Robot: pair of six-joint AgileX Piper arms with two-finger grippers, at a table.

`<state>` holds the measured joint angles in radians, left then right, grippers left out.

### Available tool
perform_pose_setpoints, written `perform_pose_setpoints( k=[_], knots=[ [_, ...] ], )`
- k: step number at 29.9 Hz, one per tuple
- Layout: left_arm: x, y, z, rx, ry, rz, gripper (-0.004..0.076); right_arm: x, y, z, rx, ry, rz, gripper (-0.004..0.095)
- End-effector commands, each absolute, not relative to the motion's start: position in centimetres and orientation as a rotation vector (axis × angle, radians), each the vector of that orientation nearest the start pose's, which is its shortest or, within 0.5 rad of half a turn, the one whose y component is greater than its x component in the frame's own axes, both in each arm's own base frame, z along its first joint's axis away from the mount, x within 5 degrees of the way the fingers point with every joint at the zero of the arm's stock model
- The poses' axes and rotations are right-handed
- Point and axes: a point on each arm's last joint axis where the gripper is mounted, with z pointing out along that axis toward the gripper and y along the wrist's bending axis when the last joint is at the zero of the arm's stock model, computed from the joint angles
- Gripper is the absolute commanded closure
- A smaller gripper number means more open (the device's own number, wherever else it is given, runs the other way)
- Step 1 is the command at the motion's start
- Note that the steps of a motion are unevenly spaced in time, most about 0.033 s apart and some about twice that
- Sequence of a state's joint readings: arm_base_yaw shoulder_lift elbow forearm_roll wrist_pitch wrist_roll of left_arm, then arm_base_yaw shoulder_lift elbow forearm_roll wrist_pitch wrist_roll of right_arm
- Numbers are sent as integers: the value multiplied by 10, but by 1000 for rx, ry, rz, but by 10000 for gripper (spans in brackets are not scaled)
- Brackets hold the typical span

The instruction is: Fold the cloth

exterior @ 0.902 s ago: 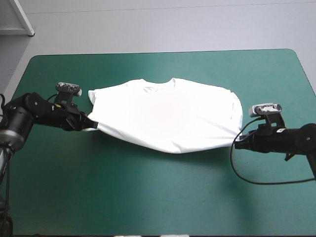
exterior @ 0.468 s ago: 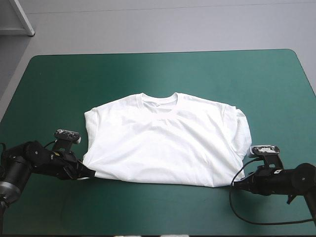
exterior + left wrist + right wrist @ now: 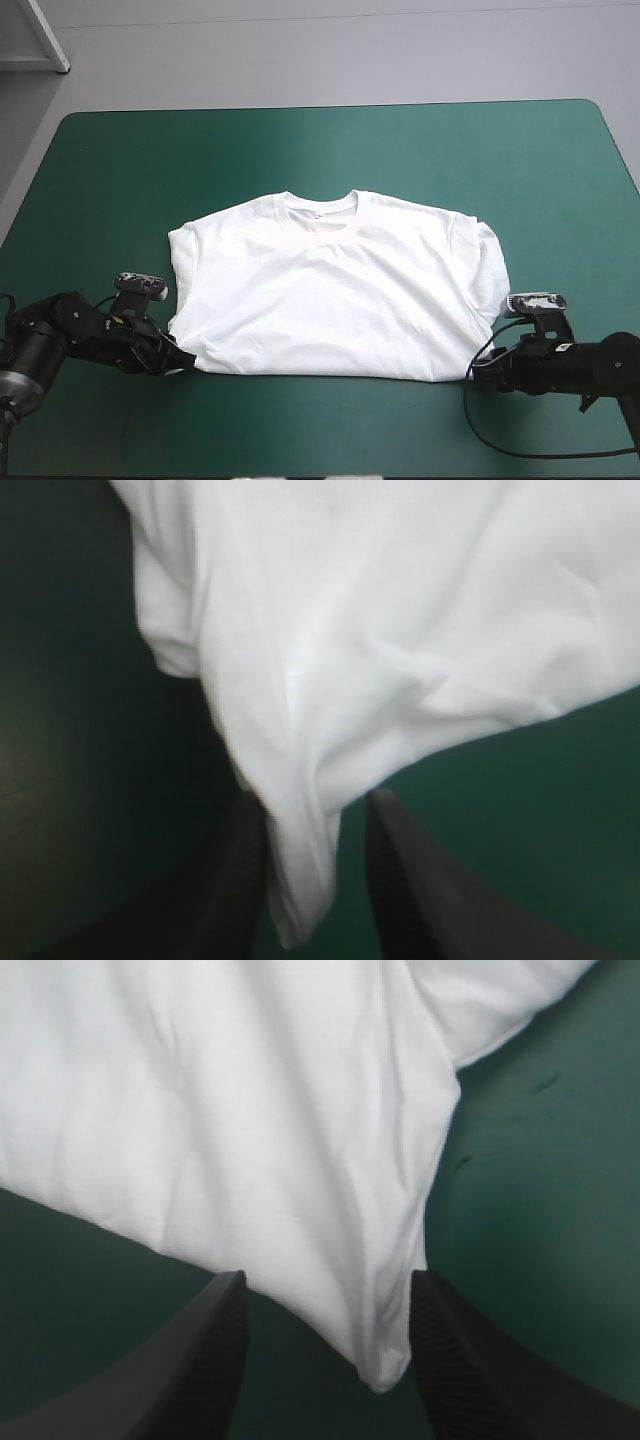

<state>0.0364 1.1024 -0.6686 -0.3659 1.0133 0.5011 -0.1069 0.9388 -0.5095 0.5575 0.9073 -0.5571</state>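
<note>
And down it comes; just before, we had the shirt [image 3: 335,290] slung between the two arms farther up the desk [image 3: 320,150], sagging in the middle; now it lies spread flat at the near half, collar [image 3: 322,205] toward the far edge, hem [image 3: 330,372] toward us, sleeves down along either side. Both arms have dropped low and drawn back toward the near edge, and since a moment ago the cloth has barely shifted; we read that as the laying-out being finished, so the folding proper can begin.

Now the release. The left gripper [image 3: 314,800] has its fingers a modest way apart; the left hem corner droops loosely between them, brushing one finger, a sliver of teal-green showing beside the other; nothing is pinched that we can see. The right gripper [image 3: 327,1275] stands wider; the right hem corner tapers into the gap, with green on both sides of it, touching neither finger so far as we can tell.

So we judge the shirt let go at both corners and resting on the desk; a few soft creases run up from each corner; the next grasp will want a clean edge.
</note>
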Motion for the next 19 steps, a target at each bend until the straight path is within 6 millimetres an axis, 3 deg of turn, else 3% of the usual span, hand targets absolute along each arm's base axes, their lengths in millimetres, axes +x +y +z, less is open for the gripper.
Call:
perform_pose_setpoints(
  k=[1,7,10,13,19],
  knots=[
    [177,-24,273,409,2711,-382,339,156,23,267,-233,2510,487,328],
    [194,-12,342,300,2478,-161,328,173,15,337,-230,2313,326,332],
    [204,-12,364,279,2395,-154,328,176,12,373,-240,2205,258,332],
    [212,-12,374,262,2372,-156,328,175,10,397,-246,2137,199,332],
    [227,-13,369,236,2384,-195,328,173,3,413,-217,2114,101,332]
  ],
)
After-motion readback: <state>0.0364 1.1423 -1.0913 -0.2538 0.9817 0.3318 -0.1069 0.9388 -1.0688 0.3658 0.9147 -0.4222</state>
